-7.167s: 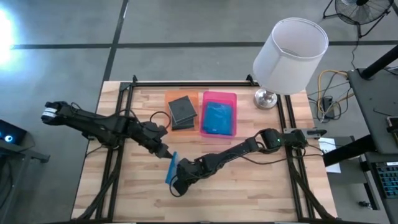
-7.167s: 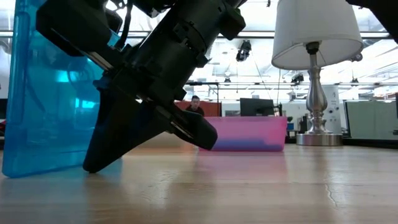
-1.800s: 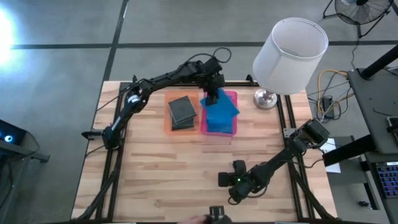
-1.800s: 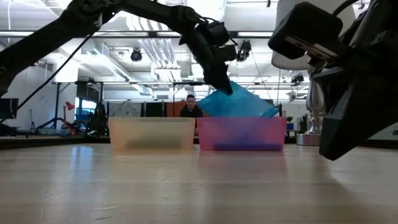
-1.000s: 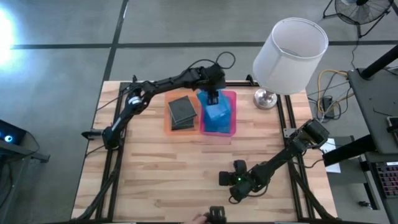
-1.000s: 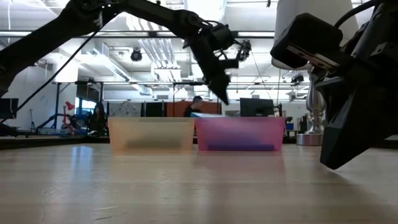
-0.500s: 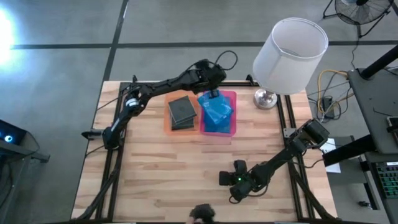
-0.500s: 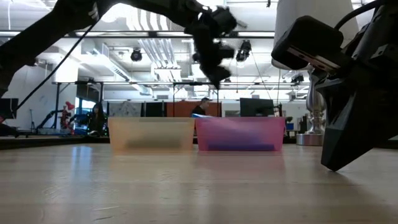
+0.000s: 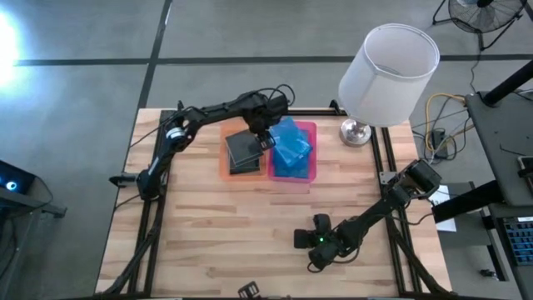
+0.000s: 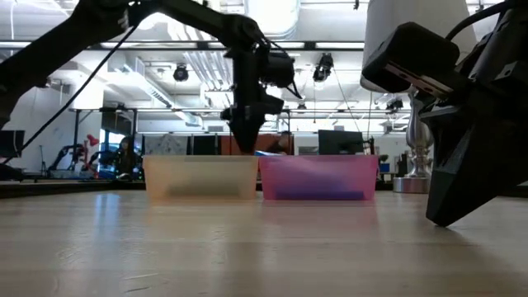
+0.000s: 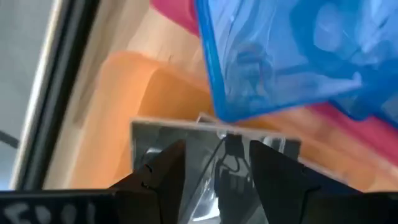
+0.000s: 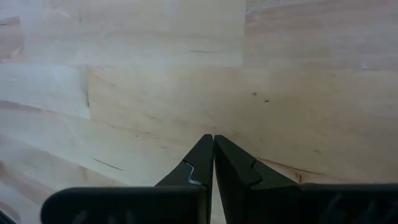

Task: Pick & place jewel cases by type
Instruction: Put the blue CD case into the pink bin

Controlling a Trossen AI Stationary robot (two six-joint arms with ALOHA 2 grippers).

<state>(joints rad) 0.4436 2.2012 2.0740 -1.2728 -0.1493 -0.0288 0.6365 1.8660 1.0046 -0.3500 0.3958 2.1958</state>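
Note:
Blue jewel cases [image 9: 291, 147] lie in the pink tray [image 9: 314, 158]. The top one [image 11: 292, 56] sits askew on the others. Dark grey cases [image 9: 242, 147] are stacked in the orange tray [image 9: 223, 165], and the left wrist view shows the silvery top case [image 11: 211, 146]. My left gripper [image 9: 265, 133] [image 11: 217, 149] hangs open above the orange tray's right side, next to the pink tray, holding nothing. My right gripper [image 9: 313, 245] [image 12: 213, 140] is shut over bare wood near the table's near right.
A lamp with a white shade [image 9: 388, 62] stands on its metal base [image 9: 356, 132] at the far right corner, beside the pink tray. The two trays sit side by side at the far middle [image 10: 200, 177] [image 10: 320, 177]. Bare wood [image 9: 216, 225] lies before them.
My left gripper has moved from above the pink tray toward the table's left and now hangs over the orange tray. The top blue case, held by my left gripper over the pink tray a moment ago, now lies turned askew there. The right arm has moved from the table's middle toward the near right.

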